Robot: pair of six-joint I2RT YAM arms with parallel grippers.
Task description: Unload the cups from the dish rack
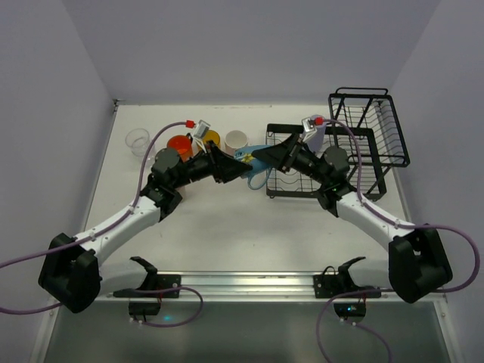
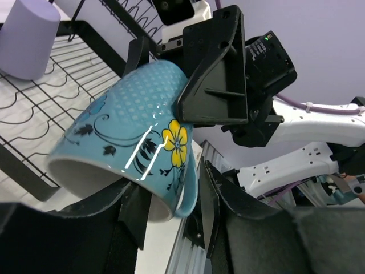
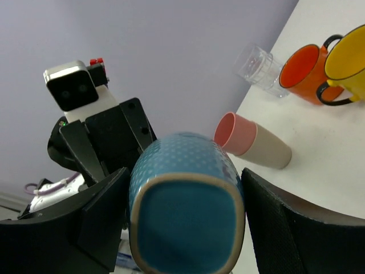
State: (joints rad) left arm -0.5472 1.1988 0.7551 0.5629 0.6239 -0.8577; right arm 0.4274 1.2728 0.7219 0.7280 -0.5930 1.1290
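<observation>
In right end effector (image 3: 185,222): blue mug (image 2: 125,125); rim inside left end effector (image 2: 174,211).

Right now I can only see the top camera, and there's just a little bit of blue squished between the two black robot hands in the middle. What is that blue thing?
Observer: It is a blue ceramic mug with a dotted surface and a yellow flower painted on it. The left wrist view shows it tilted, with its mouth pointing down.
Operator: Ooh! Is somebody holding it, or is it going to fall?
Observer: The right wrist view shows the right gripper with one finger against each side of the mug, near its base. The left gripper has its fingers by the rim and handle, but I cannot tell if they are clamped.
</observation>
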